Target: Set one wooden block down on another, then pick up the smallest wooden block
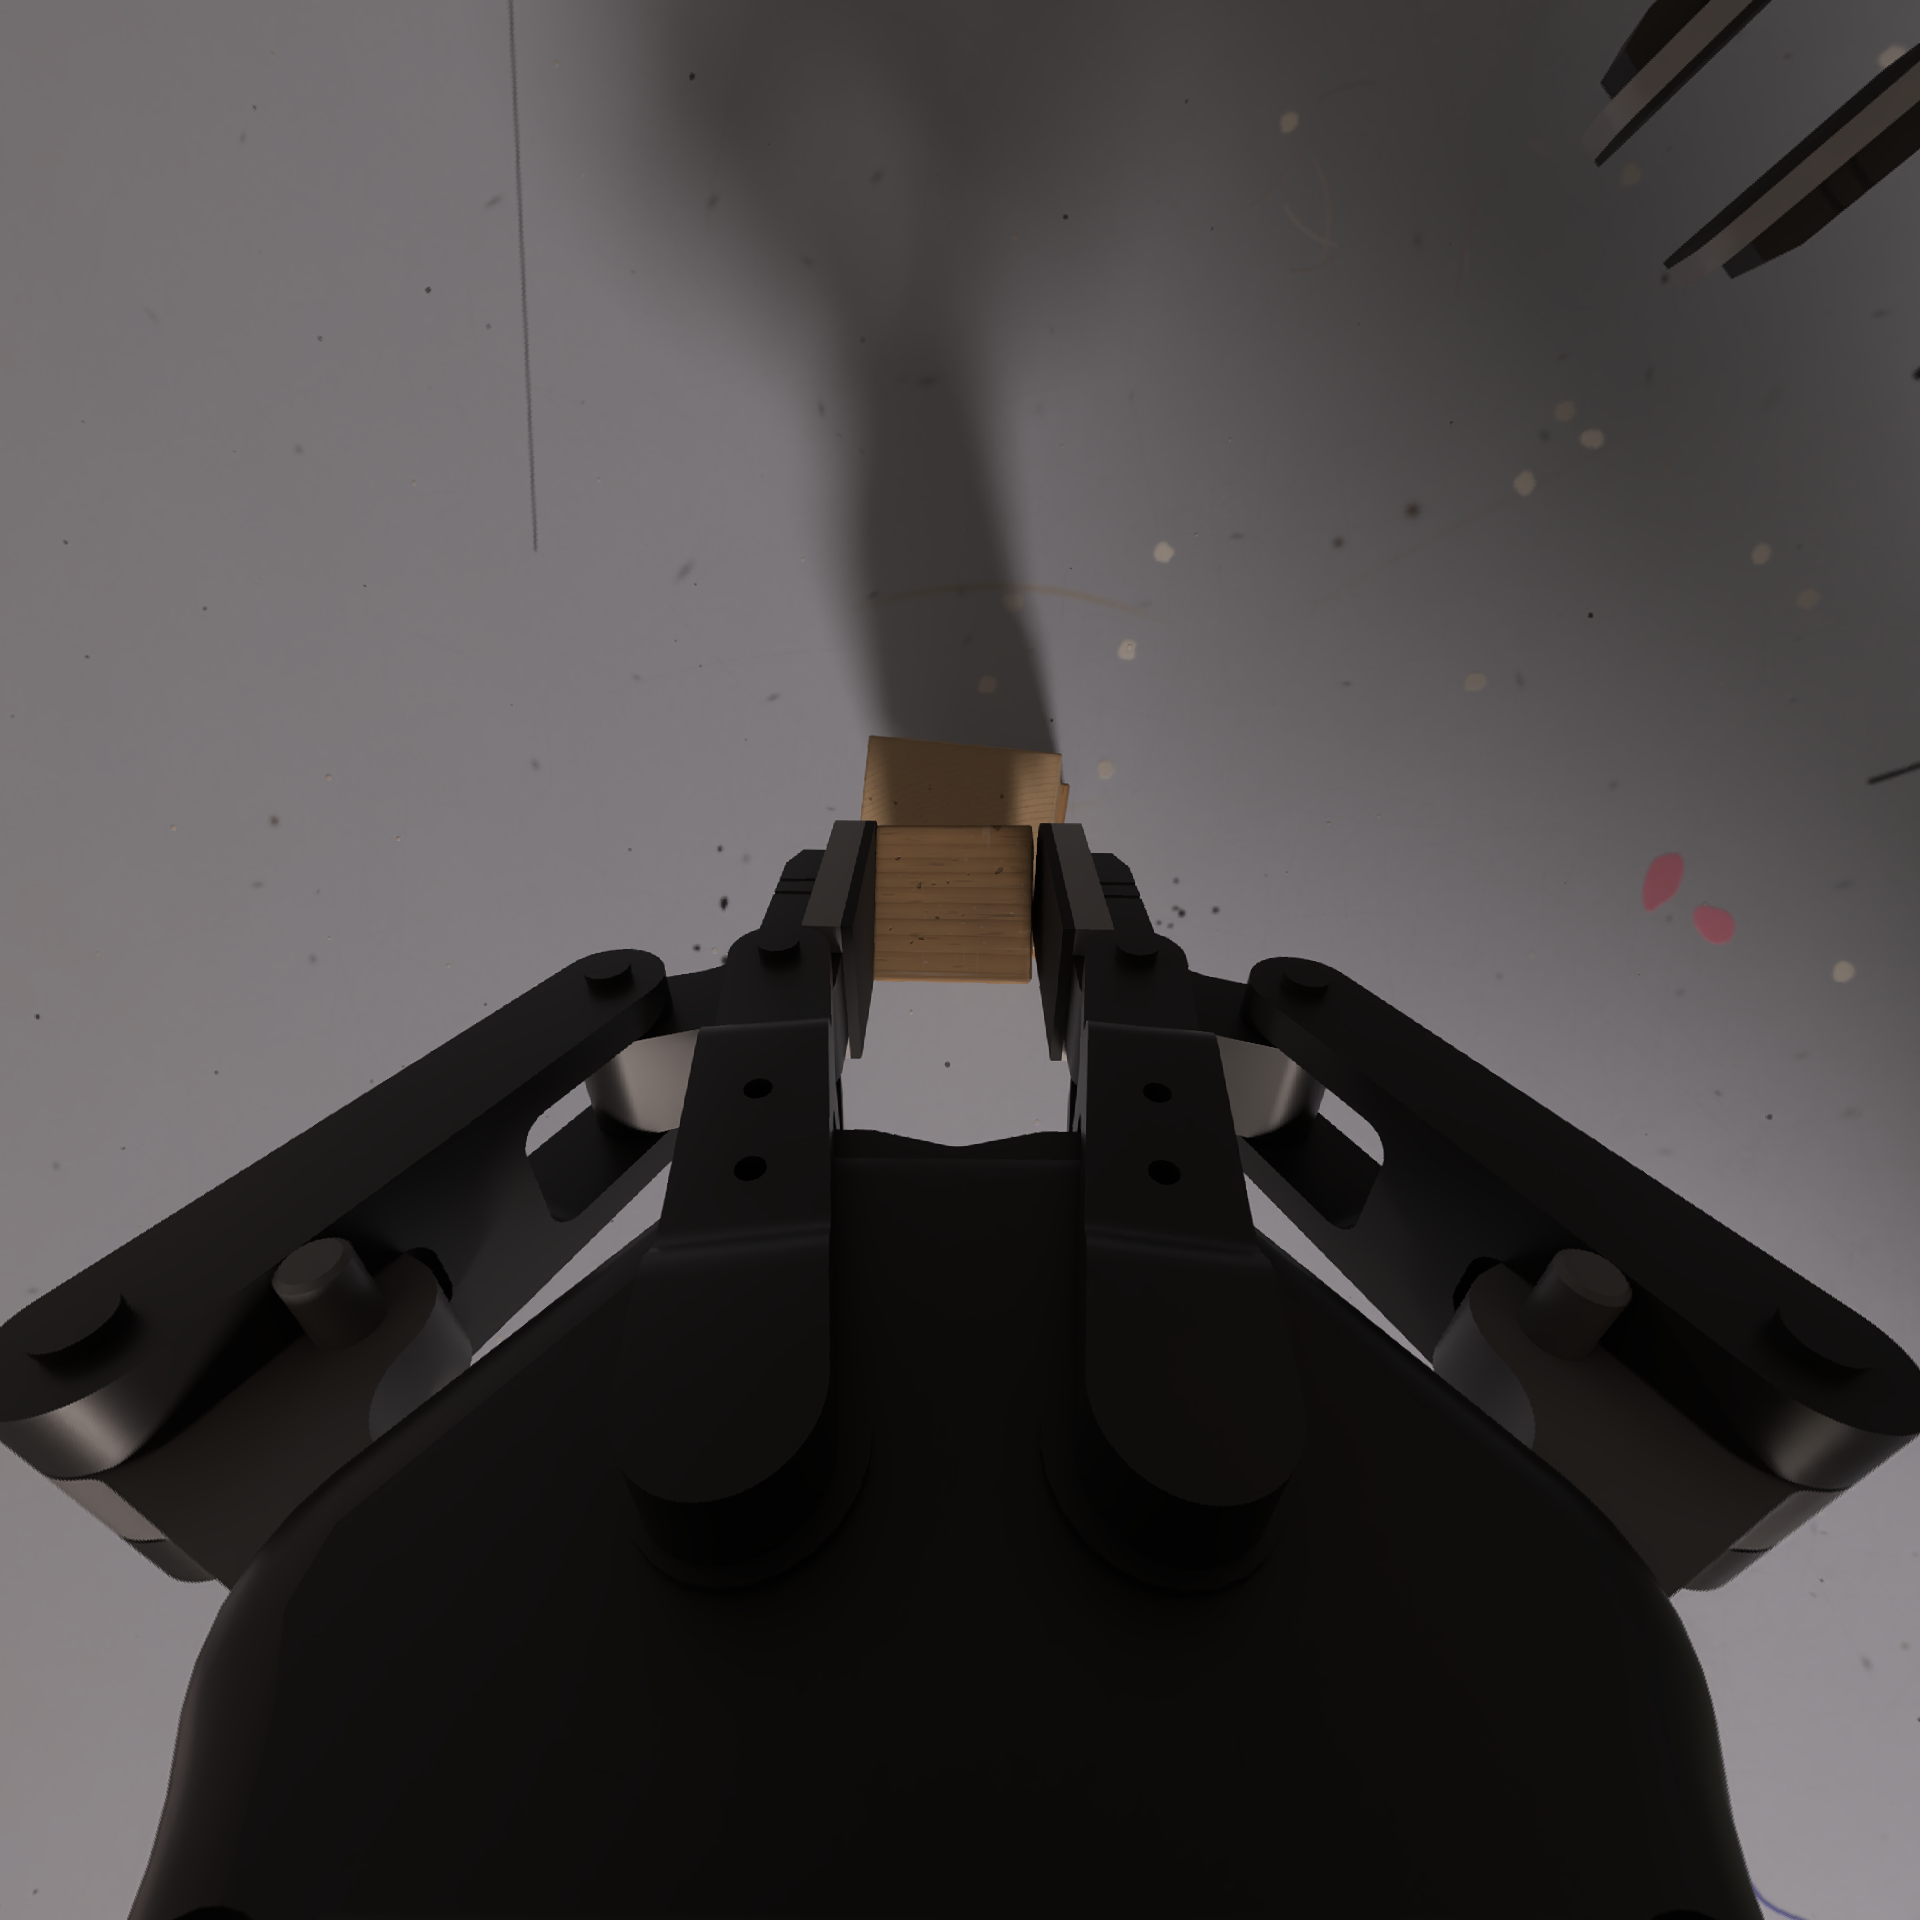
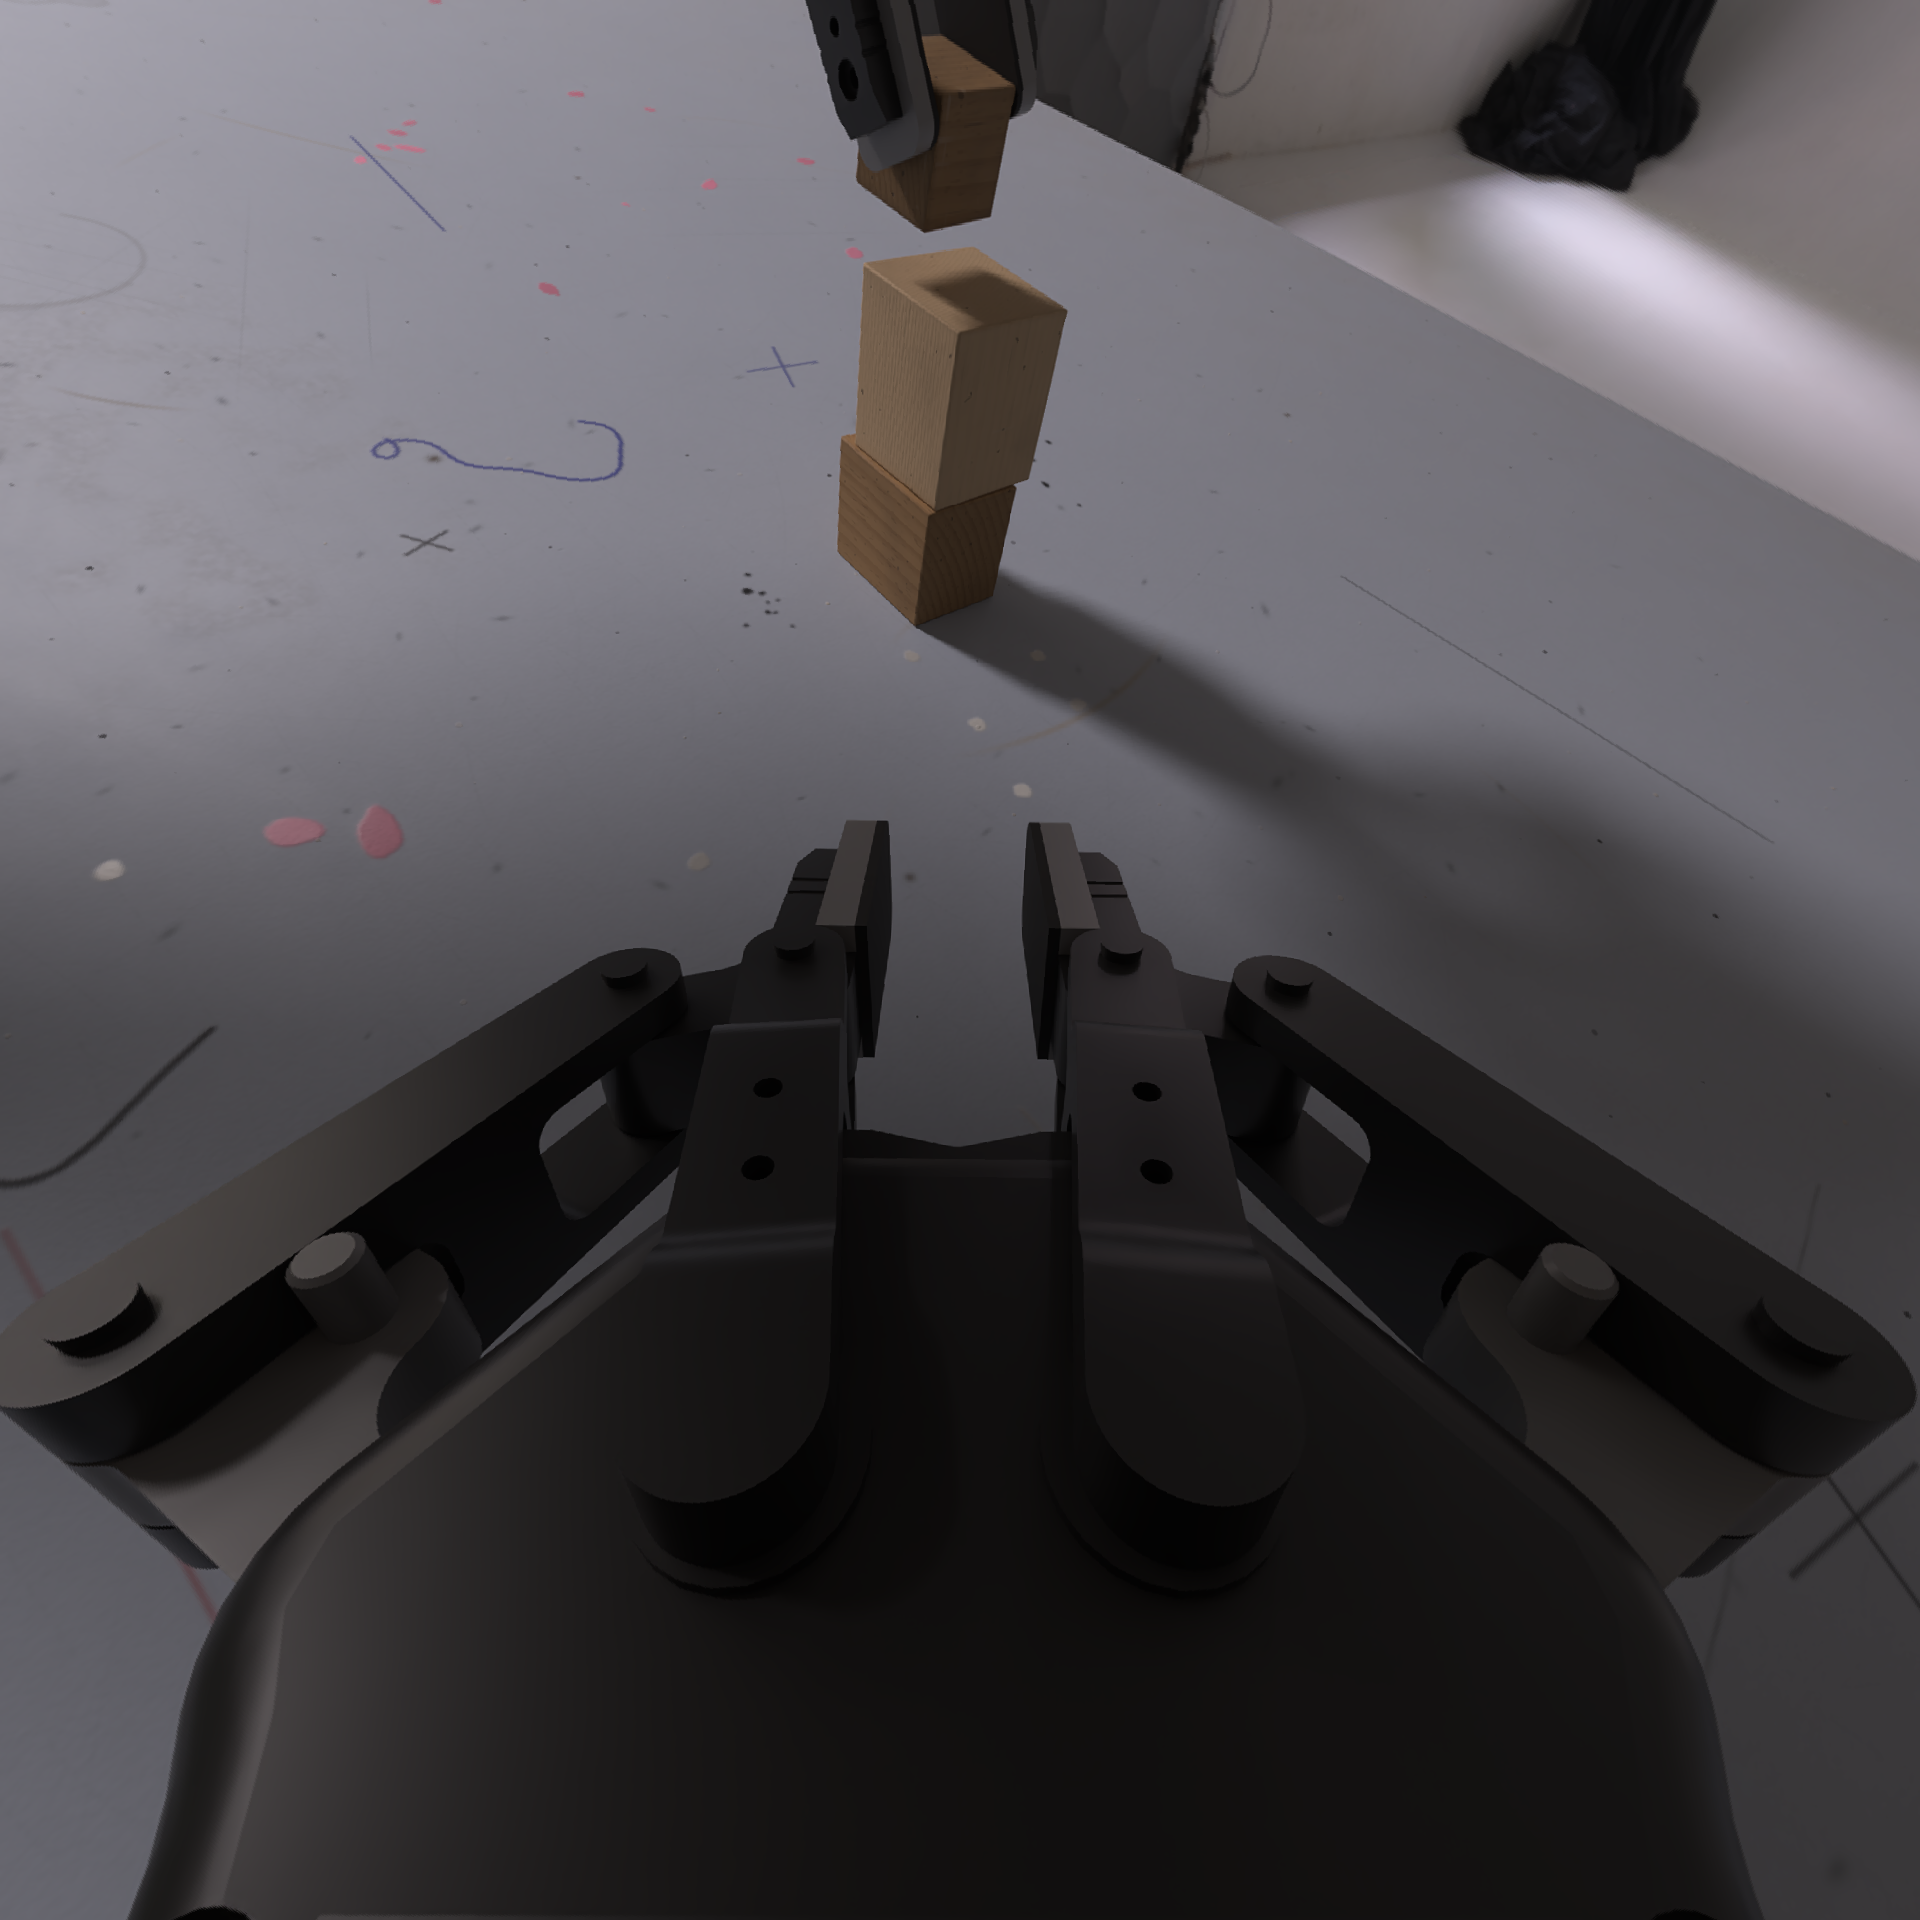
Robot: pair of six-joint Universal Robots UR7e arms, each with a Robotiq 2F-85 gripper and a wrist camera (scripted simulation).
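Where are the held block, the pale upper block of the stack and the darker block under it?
held block (image 2: pixel 951 140): right wrist view, on its lit right face below the fingers.
pale upper block (image 2: pixel 961 379): right wrist view, on its front edge.
darker lower block (image 2: pixel 920 545): right wrist view, on its front corner.

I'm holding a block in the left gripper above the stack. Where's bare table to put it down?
Bare table lies right of the two-block stack, up to the table edge, and between the stack and the right gripper. Left is free but paint-marked. It is crowded only above the stack, where the left gripper holds the small block.
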